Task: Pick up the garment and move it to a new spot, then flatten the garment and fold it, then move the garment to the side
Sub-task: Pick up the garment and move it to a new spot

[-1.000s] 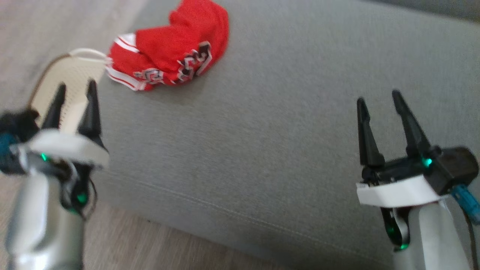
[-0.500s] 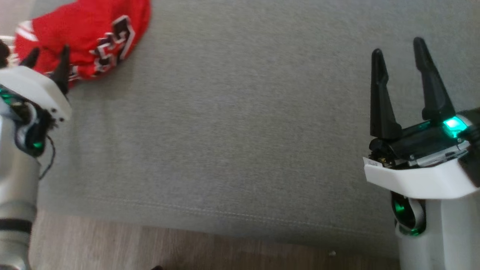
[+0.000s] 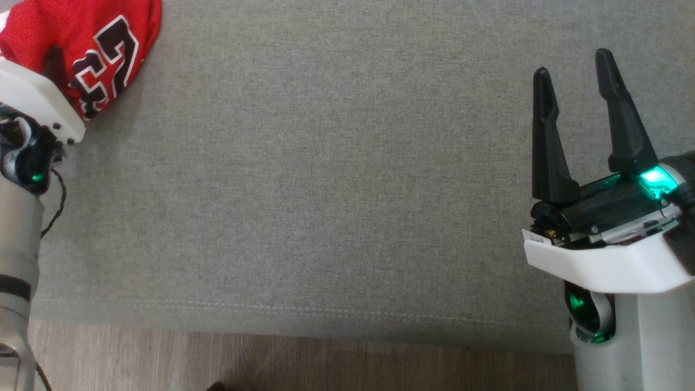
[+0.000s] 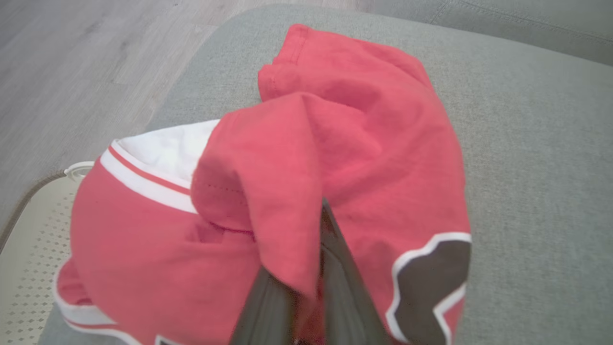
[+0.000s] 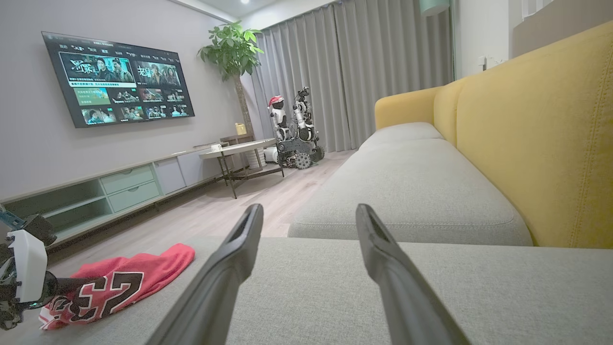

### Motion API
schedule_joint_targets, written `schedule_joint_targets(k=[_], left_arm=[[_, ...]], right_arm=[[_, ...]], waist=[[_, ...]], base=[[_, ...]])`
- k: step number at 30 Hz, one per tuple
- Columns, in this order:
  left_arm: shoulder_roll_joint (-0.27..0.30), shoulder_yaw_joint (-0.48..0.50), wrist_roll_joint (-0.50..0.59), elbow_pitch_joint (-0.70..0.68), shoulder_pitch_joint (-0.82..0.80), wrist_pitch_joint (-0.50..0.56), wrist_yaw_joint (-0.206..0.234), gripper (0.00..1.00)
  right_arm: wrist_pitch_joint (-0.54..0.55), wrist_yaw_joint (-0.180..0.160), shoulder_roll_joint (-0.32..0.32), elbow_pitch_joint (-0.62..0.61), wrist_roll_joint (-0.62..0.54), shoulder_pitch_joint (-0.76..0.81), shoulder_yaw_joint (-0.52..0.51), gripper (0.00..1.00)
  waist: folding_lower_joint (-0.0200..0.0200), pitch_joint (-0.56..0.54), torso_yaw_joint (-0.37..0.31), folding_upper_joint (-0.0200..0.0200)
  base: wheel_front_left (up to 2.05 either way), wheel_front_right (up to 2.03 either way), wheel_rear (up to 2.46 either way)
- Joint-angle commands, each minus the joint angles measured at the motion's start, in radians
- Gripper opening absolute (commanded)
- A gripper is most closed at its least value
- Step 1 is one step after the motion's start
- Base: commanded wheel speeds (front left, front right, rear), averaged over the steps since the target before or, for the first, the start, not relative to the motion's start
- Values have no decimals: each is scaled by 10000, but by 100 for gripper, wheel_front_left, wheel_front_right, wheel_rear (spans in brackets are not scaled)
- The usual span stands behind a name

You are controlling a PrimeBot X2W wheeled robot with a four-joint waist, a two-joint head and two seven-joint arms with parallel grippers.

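Observation:
The garment [image 3: 92,32] is a crumpled red jersey with white trim and black numbers, lying on the grey cushion at the far left of the head view. My left gripper [image 3: 54,60] has its fingers pushed into it. In the left wrist view the two dark fingers [image 4: 335,268] stand close together, pinching a raised fold of the garment [image 4: 335,143]. My right gripper [image 3: 572,64] hovers open above the cushion at the right, well clear of the garment. In the right wrist view my right gripper [image 5: 309,211] stands open, with the garment [image 5: 124,282] and left gripper [image 5: 72,285] at lower left.
The grey sofa cushion [image 3: 336,179] spreads wide between the arms, its front edge giving onto wood floor [image 3: 304,364]. A white perforated object [image 4: 28,249] sits beside the cushion's end, by the garment. A yellow backrest [image 5: 541,139] runs behind the seat.
The head camera has swung, shifting the whole picture. My left gripper has reached into the garment and closed on a fold of it. The right gripper stays open.

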Motion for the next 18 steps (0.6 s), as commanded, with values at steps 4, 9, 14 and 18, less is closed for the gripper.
schedule_joint_targets(k=[4,9,14,18], left_arm=[[670,-169,-335,-215,-354,-866,12,0],[695,-483,-724,-496,-200,-2069,12,0],[714,-416,-1284,-1106,97,-2944,12,0],[793,-119,-1484,-1833,494,-3251,22,0]], right_arm=[[-84,62,22,-229,62,-53,142,100],[-266,62,22,112,222,28,104,100],[-452,62,22,467,513,212,-76,100],[-664,62,22,731,830,432,-275,100]], waist=[[-1,-342,152,0],[-1,-1120,276,0],[-1,-2051,318,0],[-1,-2798,280,0]], base=[[0,0,0],[0,0,0],[0,0,0],[0,0,0]])
